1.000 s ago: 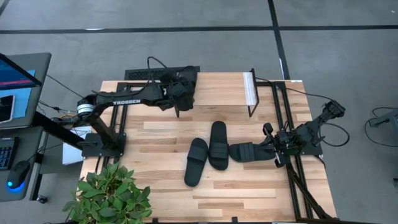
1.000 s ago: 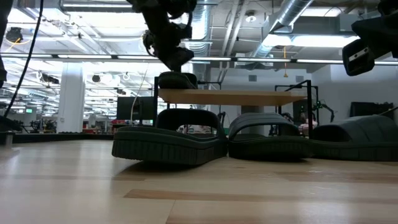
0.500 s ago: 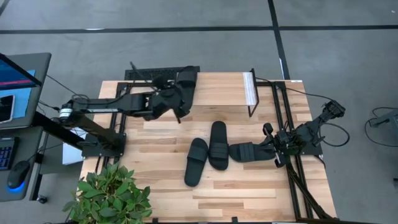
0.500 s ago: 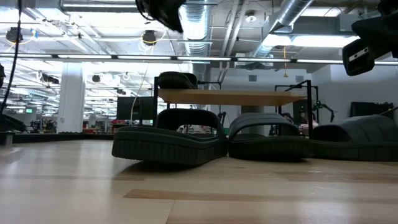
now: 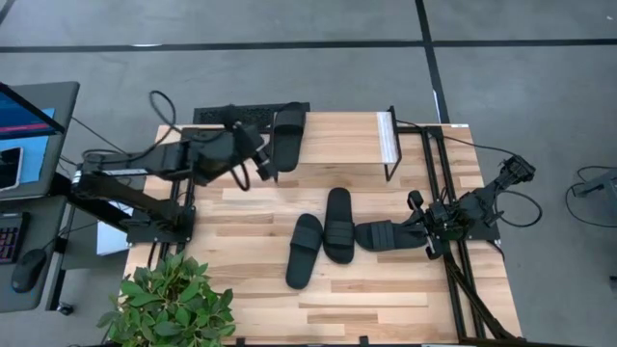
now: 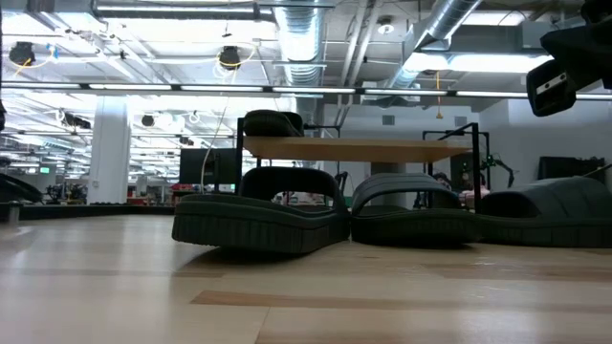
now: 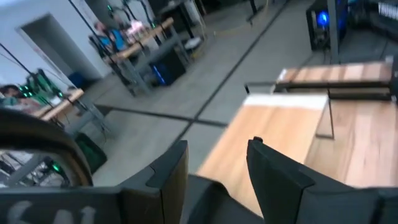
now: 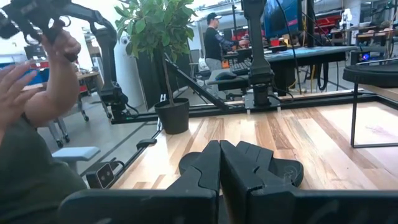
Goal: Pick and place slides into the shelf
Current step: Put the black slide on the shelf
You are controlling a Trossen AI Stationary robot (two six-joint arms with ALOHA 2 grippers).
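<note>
High view shows you no readable writing in this moment: the lettering on the left arm is turned out of sight, and the monitor at the left edge is cut off by the frame.

Your left gripper sits in the upper left of the table, just left of the shelf. Its fingers stand spread apart in the left wrist view with nothing between them, and they touch nothing.

One black slide lies on the left end of the shelf top, toe pointing away from the table's near edge. In the low view you see its heel end on the shelf board, with the strap behind.

Your right gripper hangs still above the right side of the table, fingers pressed together and holding nothing. A slide lies below its tips, which do not touch it.

Two more slides lie mid-table, one upright in the frame and one angled to its lower left, touching each other. A potted plant covers the lower left corner. A person's raised hand blurs the left of the right wrist view.
</note>
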